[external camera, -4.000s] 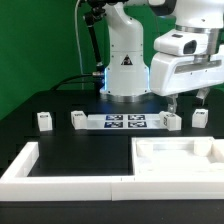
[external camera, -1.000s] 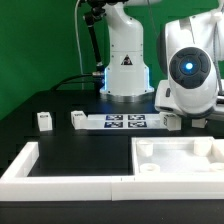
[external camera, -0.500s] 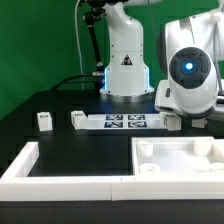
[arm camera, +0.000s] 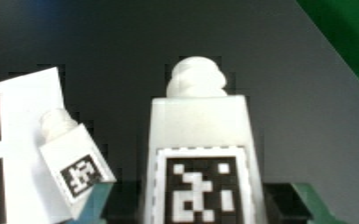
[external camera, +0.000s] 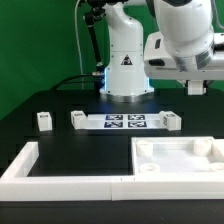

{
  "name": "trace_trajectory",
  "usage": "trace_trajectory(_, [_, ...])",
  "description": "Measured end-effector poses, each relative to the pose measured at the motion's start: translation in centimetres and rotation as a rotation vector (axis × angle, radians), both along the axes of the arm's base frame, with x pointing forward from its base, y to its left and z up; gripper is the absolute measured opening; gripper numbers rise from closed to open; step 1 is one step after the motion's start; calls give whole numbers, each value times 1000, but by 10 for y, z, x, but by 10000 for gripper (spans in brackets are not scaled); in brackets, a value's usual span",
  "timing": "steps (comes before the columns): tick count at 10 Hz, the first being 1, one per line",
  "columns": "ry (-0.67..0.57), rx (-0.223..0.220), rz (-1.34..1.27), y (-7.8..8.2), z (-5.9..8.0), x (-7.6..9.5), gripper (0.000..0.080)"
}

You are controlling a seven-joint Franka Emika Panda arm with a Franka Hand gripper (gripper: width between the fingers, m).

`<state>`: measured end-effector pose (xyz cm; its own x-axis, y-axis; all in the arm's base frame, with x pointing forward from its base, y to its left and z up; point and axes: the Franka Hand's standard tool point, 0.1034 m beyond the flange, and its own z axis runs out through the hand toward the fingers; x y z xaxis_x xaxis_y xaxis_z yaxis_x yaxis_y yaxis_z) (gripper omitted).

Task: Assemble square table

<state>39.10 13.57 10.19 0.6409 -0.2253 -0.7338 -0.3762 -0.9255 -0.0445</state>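
The square table's white panel [external camera: 181,160] lies flat at the front, on the exterior view's right. Three white legs lie on the black table: one [external camera: 43,121] and another [external camera: 77,118] on the exterior view's left, a third [external camera: 170,121] on its right. In the wrist view, my gripper [arm camera: 202,205] is shut on another leg [arm camera: 197,150], a tagged block with a rounded peg on top. It hangs clear above the table. Beside it in that view lies a leg [arm camera: 69,155]. In the exterior view my gripper [external camera: 195,88] is raised above the table's right side.
The marker board [external camera: 124,122] lies between the lying legs, and its corner [arm camera: 16,100] shows in the wrist view. A long white L-shaped border wall [external camera: 60,178] runs along the front. The robot's base [external camera: 125,70] stands behind the board.
The arm has risen from low over the table's right side to well above it, carrying the leg. The other legs and the panel have not moved.
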Motion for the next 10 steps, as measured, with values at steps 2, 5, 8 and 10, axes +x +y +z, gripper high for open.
trace_trajectory(2, [-123,-33,-10,2,-6,11,288])
trace_trajectory(5, [-423,-93,53,-4,29,74,288])
trace_trajectory(8, [-635,-140,75,-2,40,86,288])
trace_trajectory(10, [-781,-163,46,2,41,93,288])
